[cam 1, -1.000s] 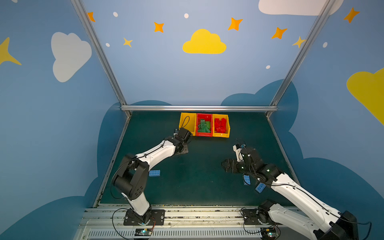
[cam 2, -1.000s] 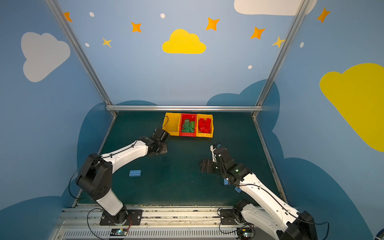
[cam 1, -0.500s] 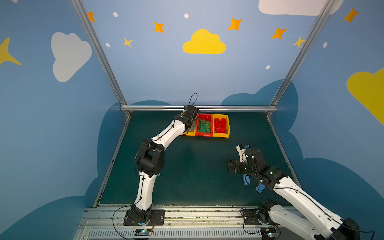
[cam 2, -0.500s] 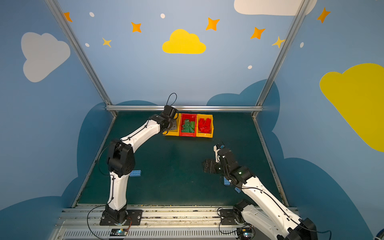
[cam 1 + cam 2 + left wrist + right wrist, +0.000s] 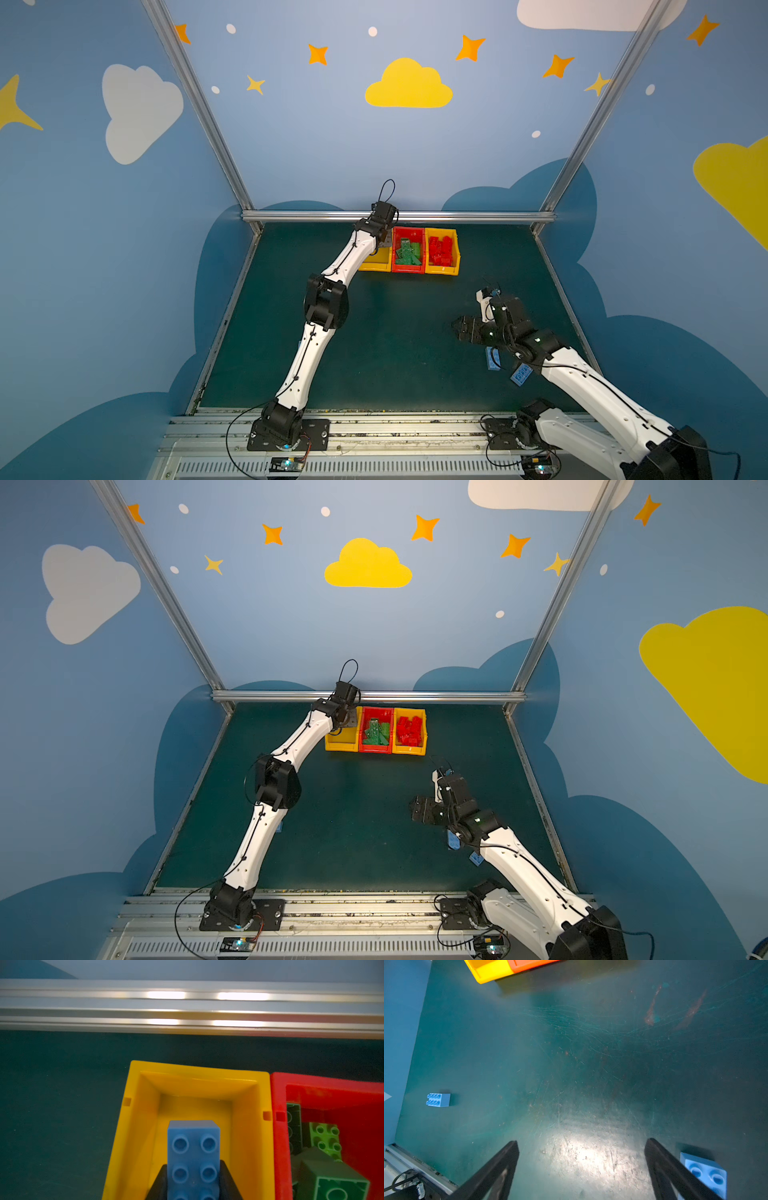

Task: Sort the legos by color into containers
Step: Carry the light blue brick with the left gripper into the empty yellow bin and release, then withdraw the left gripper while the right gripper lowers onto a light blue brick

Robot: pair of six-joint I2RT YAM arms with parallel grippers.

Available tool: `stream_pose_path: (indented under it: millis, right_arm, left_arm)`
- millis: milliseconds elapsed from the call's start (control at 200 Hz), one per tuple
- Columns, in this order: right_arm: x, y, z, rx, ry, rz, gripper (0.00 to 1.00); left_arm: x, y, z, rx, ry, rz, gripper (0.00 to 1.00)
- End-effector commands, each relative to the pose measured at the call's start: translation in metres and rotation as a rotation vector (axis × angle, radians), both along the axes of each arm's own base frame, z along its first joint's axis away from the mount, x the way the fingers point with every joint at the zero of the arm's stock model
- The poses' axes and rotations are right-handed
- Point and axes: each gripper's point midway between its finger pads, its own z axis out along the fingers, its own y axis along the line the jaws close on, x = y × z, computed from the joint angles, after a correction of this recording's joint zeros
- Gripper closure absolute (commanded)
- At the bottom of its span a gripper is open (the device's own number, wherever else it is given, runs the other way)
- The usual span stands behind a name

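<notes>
Left claw pinches a blue brick between nearly closed jaws, over the yellow bin; how high is hard to tell. Step: drop-off. Next: open fully, then lift clear. Right claw gapes empty beside a loose brick.

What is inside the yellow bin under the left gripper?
The yellow bin shows bare floor at its far end. The blue brick in the left gripper covers the near floor, so that part is hidden.
</notes>
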Motion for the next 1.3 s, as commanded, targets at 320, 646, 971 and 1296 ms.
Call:
stream_pose_path:
  millis: [320,646,971,1296]
  right_arm:
    - [0.001,0.011,0.015,0.047,-0.007,0.049,0.07]
    - [-0.014,-0.012,0.018,0.004,-0.034,-0.014,0.07]
    - [-0.032,-0.045,-0.020,-0.102,0.080,-0.167,0.07]
    - [-0.035,-0.086,-0.052,-0.268,0.167,-0.342,0.07]
  left_arm:
    - [-0.018,-0.001,0.067,-0.041,-0.039,-0.043,0.12]
    - [-0.126,0.006,0.089,-0.121,-0.064,-0.056,0.00]
    - [-0.262,0.020,0.019,-0.264,0.051,-0.045,0.00]
    - [-0.331,0.037,0.014,-0.248,-0.012,-0.066,0.00]
